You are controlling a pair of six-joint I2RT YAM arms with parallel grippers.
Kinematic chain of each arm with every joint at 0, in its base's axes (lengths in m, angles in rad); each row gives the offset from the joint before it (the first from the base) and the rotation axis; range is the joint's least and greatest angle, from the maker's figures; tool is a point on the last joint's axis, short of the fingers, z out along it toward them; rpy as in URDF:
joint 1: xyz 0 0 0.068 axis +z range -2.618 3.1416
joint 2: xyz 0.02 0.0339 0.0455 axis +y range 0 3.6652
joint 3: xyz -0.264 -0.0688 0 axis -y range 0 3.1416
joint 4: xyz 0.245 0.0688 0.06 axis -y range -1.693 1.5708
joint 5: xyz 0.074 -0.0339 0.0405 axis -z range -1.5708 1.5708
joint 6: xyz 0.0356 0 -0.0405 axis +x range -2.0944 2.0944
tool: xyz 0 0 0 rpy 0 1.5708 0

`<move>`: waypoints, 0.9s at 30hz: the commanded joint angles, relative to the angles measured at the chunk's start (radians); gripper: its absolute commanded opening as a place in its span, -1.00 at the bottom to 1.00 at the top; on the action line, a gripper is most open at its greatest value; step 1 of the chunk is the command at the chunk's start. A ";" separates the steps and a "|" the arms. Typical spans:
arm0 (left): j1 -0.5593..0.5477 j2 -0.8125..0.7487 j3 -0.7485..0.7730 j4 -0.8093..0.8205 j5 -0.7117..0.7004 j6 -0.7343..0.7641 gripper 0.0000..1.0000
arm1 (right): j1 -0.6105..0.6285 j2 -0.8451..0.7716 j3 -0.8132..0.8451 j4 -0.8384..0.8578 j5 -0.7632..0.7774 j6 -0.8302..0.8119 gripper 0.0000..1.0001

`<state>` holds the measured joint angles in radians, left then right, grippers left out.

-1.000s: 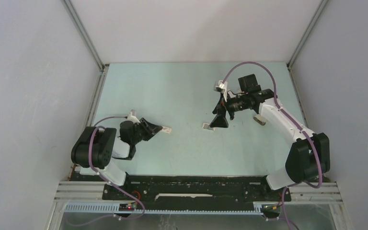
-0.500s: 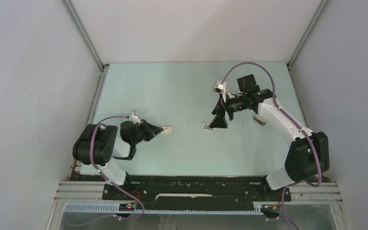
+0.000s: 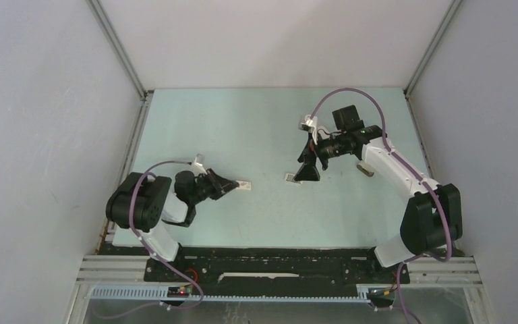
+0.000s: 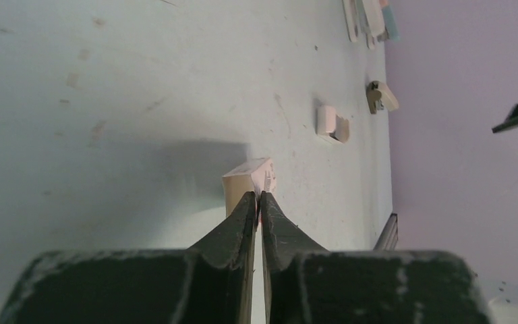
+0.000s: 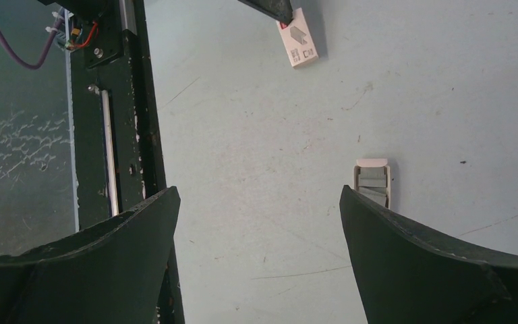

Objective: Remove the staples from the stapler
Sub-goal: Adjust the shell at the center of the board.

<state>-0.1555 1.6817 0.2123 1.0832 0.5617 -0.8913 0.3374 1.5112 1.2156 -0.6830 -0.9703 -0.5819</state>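
the left tool (image 3: 233, 185) lies low over the pale green bench (image 3: 243, 121) with its jaws narrowed to a hairline slit. its tips meet the near end of a small white box (image 3: 244, 183) printed with dark marks. the left wrist view shows the box (image 4: 248, 177) right at the tips (image 4: 257, 201), but i cannot tell whether a thin edge of it is pinched. the right tool (image 3: 308, 164) hangs above the middle of the bench, tips down, its jaws spread wide and holding nothing. in its wrist view, a small white holder (image 5: 373, 183) lies flat on the bench just beyond the right-hand finger (image 5: 432, 256), with a grey strip (image 5: 372, 177) seated in it. the staples are too small to pick out for certain, and that grey strip is the only likely sign of them. from above, the holder (image 3: 289, 178) sits just beside the right tool, between it and the box. what looks like a small beige stapler (image 3: 365, 169) rests further right, apart from both tools, close under the right arm's forearm. a black rail (image 5: 125, 101) borders the bench's near edge.
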 commanded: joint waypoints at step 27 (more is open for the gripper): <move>-0.239 -0.035 -0.147 0.147 -0.142 -0.081 -0.34 | 0.088 0.074 -0.065 0.014 0.334 -0.283 0.99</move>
<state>-0.3908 1.7157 0.0891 1.2938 0.4656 -1.0157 0.4026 1.5780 1.1454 -0.7082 -0.6891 -0.8234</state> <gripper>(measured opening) 0.315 0.994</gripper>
